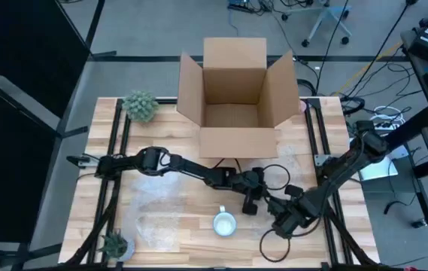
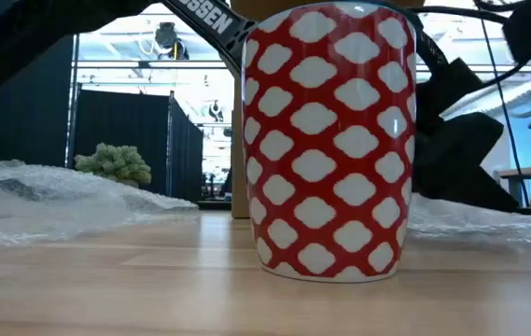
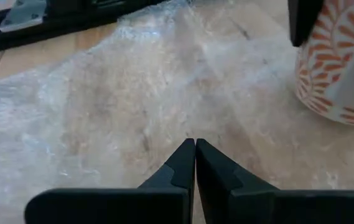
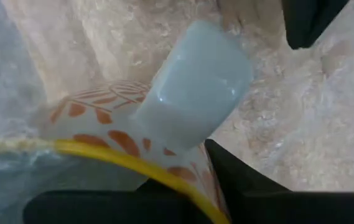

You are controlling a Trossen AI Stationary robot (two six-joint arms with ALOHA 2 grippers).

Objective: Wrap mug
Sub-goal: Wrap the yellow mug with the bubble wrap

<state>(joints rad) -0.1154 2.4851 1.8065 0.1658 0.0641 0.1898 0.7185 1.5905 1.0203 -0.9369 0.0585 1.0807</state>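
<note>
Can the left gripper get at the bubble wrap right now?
Probably yes: the left gripper sits just above the bubble wrap with nothing between them, though its fingers are shut and would need opening.

Left hand [image 3: 195, 163] closed over bubble wrap [image 3: 133, 93].

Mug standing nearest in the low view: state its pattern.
The mug is red with a grid of white cloud-like shapes, seen best in the low view.
</note>
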